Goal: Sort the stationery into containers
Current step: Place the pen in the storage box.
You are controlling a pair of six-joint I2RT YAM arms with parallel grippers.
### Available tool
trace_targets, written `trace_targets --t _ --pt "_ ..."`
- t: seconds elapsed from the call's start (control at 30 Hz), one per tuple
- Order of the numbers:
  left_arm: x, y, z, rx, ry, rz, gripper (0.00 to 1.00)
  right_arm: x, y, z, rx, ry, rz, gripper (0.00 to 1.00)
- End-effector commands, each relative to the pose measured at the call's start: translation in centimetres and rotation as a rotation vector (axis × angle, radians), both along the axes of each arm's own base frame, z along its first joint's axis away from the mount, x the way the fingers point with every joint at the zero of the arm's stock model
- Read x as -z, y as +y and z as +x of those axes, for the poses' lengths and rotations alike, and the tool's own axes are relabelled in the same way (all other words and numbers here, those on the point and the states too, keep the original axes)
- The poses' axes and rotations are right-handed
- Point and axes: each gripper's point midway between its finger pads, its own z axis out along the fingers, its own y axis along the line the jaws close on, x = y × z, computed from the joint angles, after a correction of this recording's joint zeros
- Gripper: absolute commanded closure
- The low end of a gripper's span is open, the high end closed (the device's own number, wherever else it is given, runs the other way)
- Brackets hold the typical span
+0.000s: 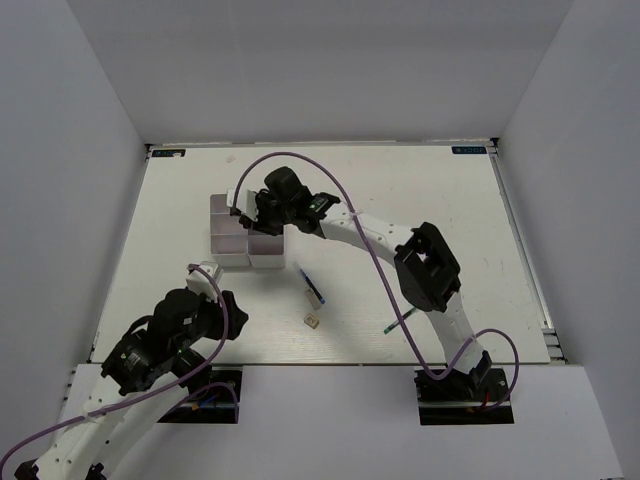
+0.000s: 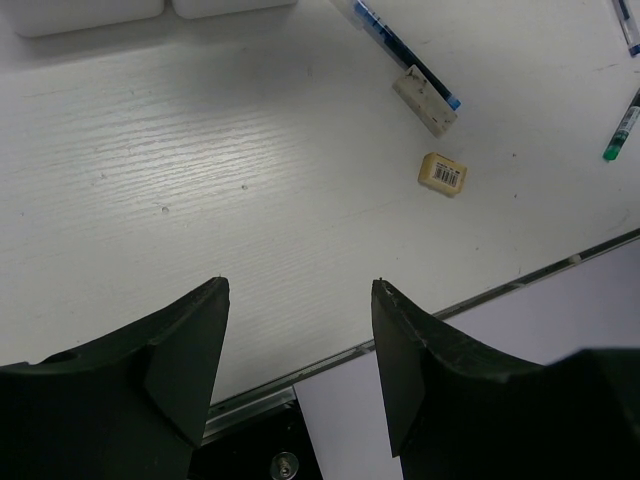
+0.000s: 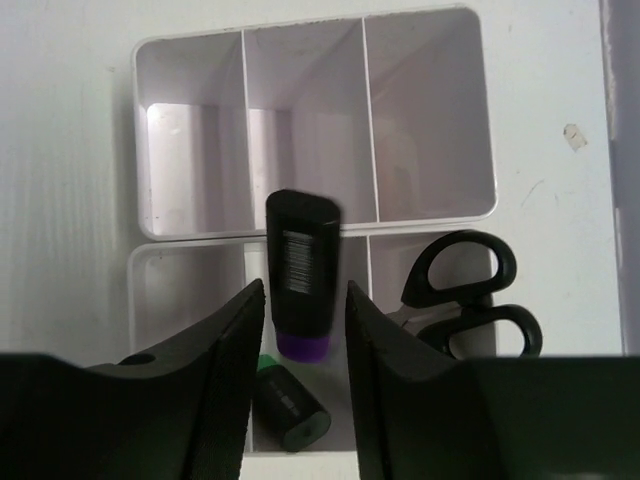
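Note:
My right gripper hangs over the white organiser tray, its jaws open. A purple highlighter with a black cap stands loose between them, with a thin gap on each side. Below it, a green highlighter lies in the middle compartment of the right-hand column. Black-handled scissors fill the compartment behind it. My left gripper is open and empty above the table's near edge. A blue pen, a pale eraser, a beige eraser and a green pen lie on the table.
The tray stands left of the table's centre, under the right arm's wrist. The loose blue pen and beige eraser lie between the arms. White walls close the table on three sides.

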Motion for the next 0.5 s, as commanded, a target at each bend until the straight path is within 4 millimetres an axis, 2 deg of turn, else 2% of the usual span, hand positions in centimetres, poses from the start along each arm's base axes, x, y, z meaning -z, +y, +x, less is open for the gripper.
trace_targets --t 0.0,0.1,0.17,0.23,0.27,0.3,0.33,0.37,0.43,0.47 --pt "0.2 -0.1 0.0 0.0 0.007 0.004 0.31 -4.7 -0.5 -1.6 -0.009 0.014 0.06 0.58" --pt "0.1 -0.2 0.1 0.002 0.008 0.004 0.34 -4.9 -1.1 -2.2 0.002 0.044 0.049 0.52" --pt "0.0 -0.5 0.3 0.011 0.008 -0.002 0.45 -5.6 -1.6 -2.7 0.02 0.068 0.053 0.48" --pt "0.2 -0.9 0.3 0.022 0.037 0.0 0.69 -8.4 -1.8 -3.3 0.039 0.083 0.097 0.46" --pt "-0.8 -1.3 0.6 0.027 0.023 -0.019 0.79 -8.2 -2.8 -3.5 0.067 0.108 0.064 0.46" --pt "-1.4 -1.8 1.1 0.032 0.018 -0.028 0.9 -9.6 -3.0 -3.6 0.089 0.114 0.081 0.51" --pt "-1.6 -2.4 1.4 0.036 0.044 -0.031 0.99 -11.5 -4.6 -4.2 0.136 0.137 0.083 0.61" --pt "-1.3 -3.0 1.5 0.05 0.083 -0.025 0.99 -12.1 -6.5 -2.0 0.289 0.084 0.069 1.0" --pt "-2.1 -4.9 2.4 0.065 0.107 -0.081 0.99 -12.3 -10.4 -1.9 0.477 0.148 0.042 1.0" --pt "-1.5 -5.5 2.8 0.063 0.141 -0.073 0.99 -11.5 -13.1 -0.5 0.602 0.134 -0.004 1.0"
